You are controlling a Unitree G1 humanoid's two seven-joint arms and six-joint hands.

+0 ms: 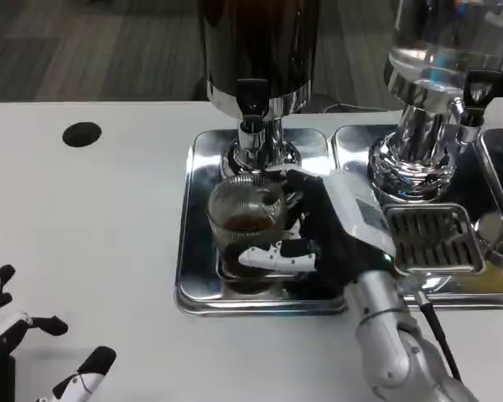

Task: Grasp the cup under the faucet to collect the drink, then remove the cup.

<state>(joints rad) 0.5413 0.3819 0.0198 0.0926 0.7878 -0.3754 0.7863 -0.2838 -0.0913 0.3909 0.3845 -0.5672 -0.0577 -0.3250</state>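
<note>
A ribbed clear glass cup [245, 219] holding a little brown drink stands on the steel drip tray [194, 251], directly below the faucet [251, 127] of the dark drink dispenser [258, 50]. My right hand [323, 230] wraps around the cup from its right side, thumb across the front low down and fingers behind it. My left hand [21, 343] hovers at the bottom left corner with its fingers spread and nothing in it, far from the tray.
A second dispenser [440, 75] with clear liquid stands at the right on its own tray with a slotted grate [432, 239]. A round black hole [82, 134] sits in the table top at the back left.
</note>
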